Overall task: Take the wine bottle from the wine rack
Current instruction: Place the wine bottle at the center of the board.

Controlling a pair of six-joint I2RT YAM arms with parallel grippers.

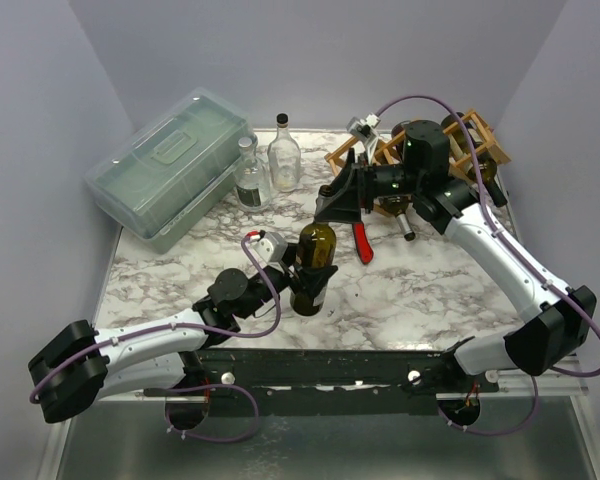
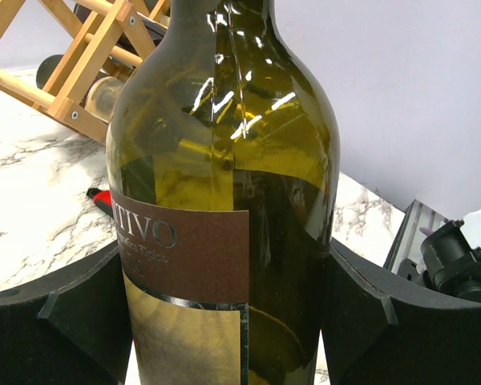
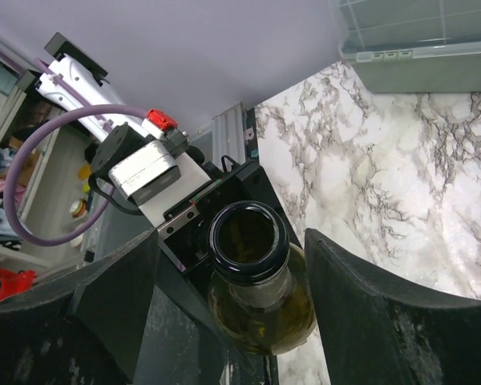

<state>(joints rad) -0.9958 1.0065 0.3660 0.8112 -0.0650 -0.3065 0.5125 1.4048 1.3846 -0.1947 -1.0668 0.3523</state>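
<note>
Fingers on the left arm (image 2: 56,321) clamp the body of the wine bottle (image 2: 224,160), which stands upright on the bench (image 1: 430,290), near of the wine rack (image 1: 342,152). Fingers on the right arm (image 3: 385,321) flank the neck, released. Removal appears done. Next move: close the right fingers on the neck.

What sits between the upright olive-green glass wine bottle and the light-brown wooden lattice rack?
A small red-handled tool lies on the marble tabletop there; the top view shows it best.
</note>
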